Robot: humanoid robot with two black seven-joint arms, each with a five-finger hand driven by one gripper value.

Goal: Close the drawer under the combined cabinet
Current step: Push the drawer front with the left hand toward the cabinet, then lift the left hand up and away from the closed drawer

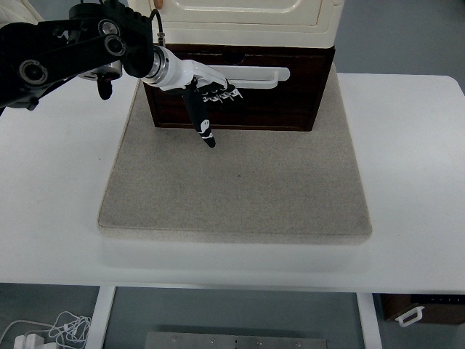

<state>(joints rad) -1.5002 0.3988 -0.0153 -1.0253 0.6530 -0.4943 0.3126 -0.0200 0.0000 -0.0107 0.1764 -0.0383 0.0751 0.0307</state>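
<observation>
A cream cabinet (254,18) stands on top of a dark brown drawer (283,98) with a white bar handle (258,73). The drawer front sits nearly flush under the cabinet. My left hand (211,98) reaches in from the upper left on a black arm (65,51). Its fingers (221,93) rest flat against the drawer front just below the handle, and the thumb (202,123) points down toward the mat. The hand holds nothing.
The cabinet stands at the back of a beige mat (232,189) on a white table (414,182). Below the table's front edge I see white cables (51,331) on the floor at the left and a dark box (421,309) at the right.
</observation>
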